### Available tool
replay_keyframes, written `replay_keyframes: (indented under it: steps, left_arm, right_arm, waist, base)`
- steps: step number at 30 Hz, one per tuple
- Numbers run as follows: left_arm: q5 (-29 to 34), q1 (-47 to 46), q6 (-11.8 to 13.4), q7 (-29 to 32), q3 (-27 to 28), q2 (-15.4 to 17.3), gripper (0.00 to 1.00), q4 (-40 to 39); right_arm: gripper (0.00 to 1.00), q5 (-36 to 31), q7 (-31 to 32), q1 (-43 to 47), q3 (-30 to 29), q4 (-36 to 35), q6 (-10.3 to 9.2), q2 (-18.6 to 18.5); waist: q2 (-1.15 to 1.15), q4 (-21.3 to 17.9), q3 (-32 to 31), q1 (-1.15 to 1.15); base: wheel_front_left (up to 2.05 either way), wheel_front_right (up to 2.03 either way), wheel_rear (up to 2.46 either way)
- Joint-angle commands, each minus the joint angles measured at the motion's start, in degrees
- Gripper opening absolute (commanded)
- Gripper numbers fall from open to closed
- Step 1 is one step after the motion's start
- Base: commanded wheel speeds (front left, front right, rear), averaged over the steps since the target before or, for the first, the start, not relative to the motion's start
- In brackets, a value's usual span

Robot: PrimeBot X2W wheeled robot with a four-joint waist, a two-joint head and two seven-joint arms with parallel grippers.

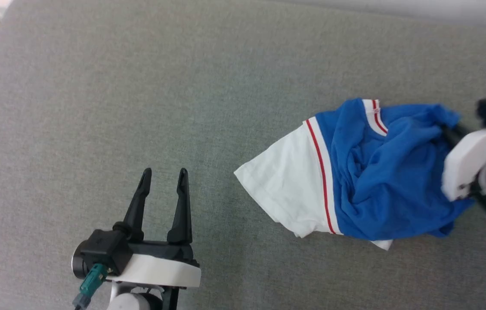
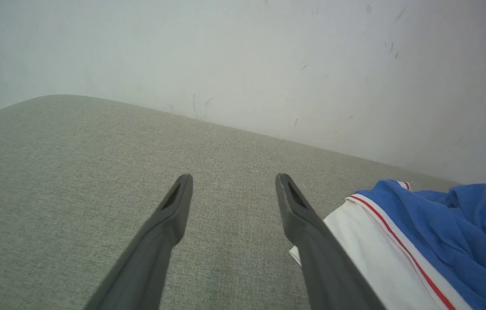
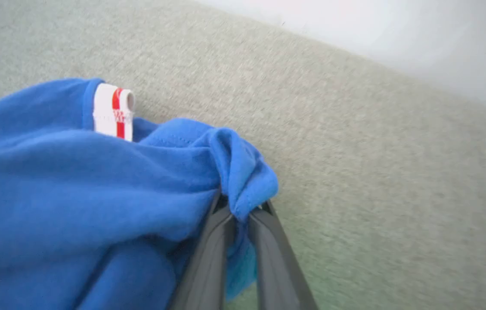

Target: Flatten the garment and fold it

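The garment (image 1: pixel 380 185) is seen lying crumpled on the right half of the grey woven tabletop (image 1: pixel 182 86), its blue body bunched into folds. One white sleeve (image 1: pixel 288 189) is spread flat toward the left and is edged by a thin red stripe. A short white-and-red striped band (image 1: pixel 375 114) is seen at the far edge of the heap. In the right wrist view the same band (image 3: pixel 113 114) is shown standing up from the blue cloth.

The grip is told best by the right wrist view: the right claw (image 3: pixel 238 215) is closed narrowly on a gathered blue fold at the garment's right edge, and cloth is pinched between the two dark fingers (image 3: pixel 208 258). In the head view this contact is largely hidden by the pale wrist casing and the cloth, so that only the arm's place against the garment's right side can be made out.

The left claw (image 1: pixel 164 172) is held wide, with nothing between its fingers, over bare tabletop well to the left of the garment. In the left wrist view the spread left claw (image 2: pixel 234 181) is seen with the white sleeve (image 2: pixel 367 254) just beside the right-hand finger. They do not touch. A pale wall (image 2: pixel 268 64) is seen beyond the tabletop's far edge.
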Motion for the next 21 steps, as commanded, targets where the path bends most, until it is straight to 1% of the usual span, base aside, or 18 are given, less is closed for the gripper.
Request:
replay_keyframes:
  steps: [1,4,8,10,13,15,17,19,21]
  left_arm:
    - [-0.5,0.6,0.4,-0.3,0.3,-0.3,1.00,0.1]
    - [-0.9,1.5,0.7,-0.3,0.4,-0.3,1.00,0.3]
    - [-1.3,2.9,1.0,-0.3,0.7,-0.3,1.00,0.2]
    - [-1.5,3.4,1.1,-0.3,0.8,-0.3,1.00,0.0]
    - [-1.6,4.1,1.2,-0.3,1.1,-0.3,1.00,-0.2]
    - [-1.6,4.3,1.1,-0.3,1.2,-0.3,1.00,-0.4]
    - [-1.7,4.3,1.1,-0.3,1.2,-0.3,1.00,-0.4]
    - [-1.9,4.1,1.1,-0.3,1.0,-0.3,1.00,-0.4]
    - [-2.2,3.8,1.1,-0.3,0.6,-0.3,1.00,-0.1]
  right_arm:
    - [0.00,-0.9,-0.8,-1.6,-1.5,-1.5,-0.13,-1.6]
    - [0.00,-2.3,-0.1,-2.7,-3.7,-5.0,-0.13,-4.2]
    - [0.00,-4.8,1.8,-4.1,-6.2,-11.9,-0.13,-6.6]
    - [0.00,-5.7,2.6,-5.1,-6.6,-15.5,-0.13,-7.2]
    - [0.00,-6.2,4.1,-6.4,-6.1,-20.0,-0.13,-6.8]
    - [0.00,-6.2,5.3,-6.4,-3.3,-22.6,-0.13,-6.5]
    - [0.00,-5.6,6.4,-5.4,0.8,-24.1,-0.13,-5.9]
    - [0.00,-4.2,7.1,-3.7,6.1,-24.3,-0.13,-5.1]
    - [0.00,-2.7,7.3,-2.0,11.6,-23.0,-0.13,-4.1]
  waist:
    - [-0.01,-2.1,-4.1,-0.01]
    - [-0.01,-2.6,-6.6,-0.01]
    - [-0.01,-2.9,-8.9,-0.01]
    - [-0.01,-2.8,-9.3,-0.01]
    - [-0.01,-2.5,-9.5,-0.01]
    - [-0.01,-2.2,-9.2,-0.01]
    - [-0.01,-1.9,-8.7,-0.01]
    - [-0.01,-1.6,-8.1,-0.01]
    - [-0.01,-1.3,-7.5,-0.01]
  base:
    - [0.00,0.00,0.00]
    - [0.00,0.00,0.00]
    - [0.00,0.00,0.00]
    - [0.00,0.00,0.00]
    - [0.00,0.00,0.00]
    - [0.00,0.00,0.00]
    - [0.00,0.00,0.00]
    - [0.00,0.00,0.00]
    - [0.00,0.00,0.00]
